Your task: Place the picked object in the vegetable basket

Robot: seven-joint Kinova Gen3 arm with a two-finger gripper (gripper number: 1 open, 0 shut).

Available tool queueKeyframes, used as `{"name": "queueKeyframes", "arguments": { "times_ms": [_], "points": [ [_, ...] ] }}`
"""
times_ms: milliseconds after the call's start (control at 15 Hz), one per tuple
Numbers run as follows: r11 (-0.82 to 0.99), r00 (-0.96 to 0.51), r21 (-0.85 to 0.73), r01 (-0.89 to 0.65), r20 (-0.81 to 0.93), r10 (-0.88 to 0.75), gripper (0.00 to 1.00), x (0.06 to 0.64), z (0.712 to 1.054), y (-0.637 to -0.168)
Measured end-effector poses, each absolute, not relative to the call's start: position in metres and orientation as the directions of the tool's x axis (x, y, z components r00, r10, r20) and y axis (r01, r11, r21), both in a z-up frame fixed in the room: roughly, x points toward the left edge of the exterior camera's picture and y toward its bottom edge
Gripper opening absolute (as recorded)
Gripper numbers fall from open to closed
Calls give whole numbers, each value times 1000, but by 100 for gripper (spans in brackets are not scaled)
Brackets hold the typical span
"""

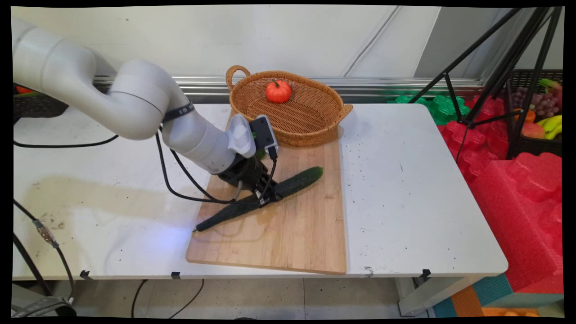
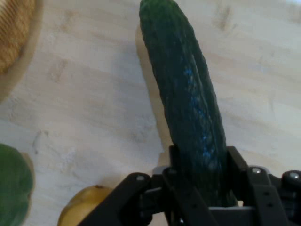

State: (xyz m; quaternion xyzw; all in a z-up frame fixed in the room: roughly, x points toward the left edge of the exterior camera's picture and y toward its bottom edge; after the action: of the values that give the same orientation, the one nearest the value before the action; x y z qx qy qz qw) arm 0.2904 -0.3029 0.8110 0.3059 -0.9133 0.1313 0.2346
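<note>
Black two-finger gripper (image 1: 266,197) is down on the rectangular bamboo cutting board (image 1: 292,234), fingers (image 2: 237,162) pinching the long dark-green cucumber (image 1: 261,198) across its width, near mid-length. Probably for balance. Cucumber lies diagonally, tips at 2 and 8 o'clock, low end at the board edge. Oval wicker basket (image 1: 315,130) sits at the board's 12 o'clock, holding a small orange-red pumpkin (image 1: 278,91). Hand view shows a yellowish rounded fruit (image 2: 87,205) and something green (image 2: 14,186) beside the gripper; can't identify either.

White table (image 1: 405,189): wooden cutting board (image 1: 292,234) lies flat on it, near front edge.
</note>
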Motion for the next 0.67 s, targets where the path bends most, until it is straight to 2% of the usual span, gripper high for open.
{"name": "queueKeyframes", "arguments": {
  "times_ms": [400, 667],
  "points": [
    [770, -672, -126, -626, 589, -449, 0, 288, 875, -294],
    [746, -661, -198, -636, 639, -393, 0, 287, 931, -312]
  ]
}}
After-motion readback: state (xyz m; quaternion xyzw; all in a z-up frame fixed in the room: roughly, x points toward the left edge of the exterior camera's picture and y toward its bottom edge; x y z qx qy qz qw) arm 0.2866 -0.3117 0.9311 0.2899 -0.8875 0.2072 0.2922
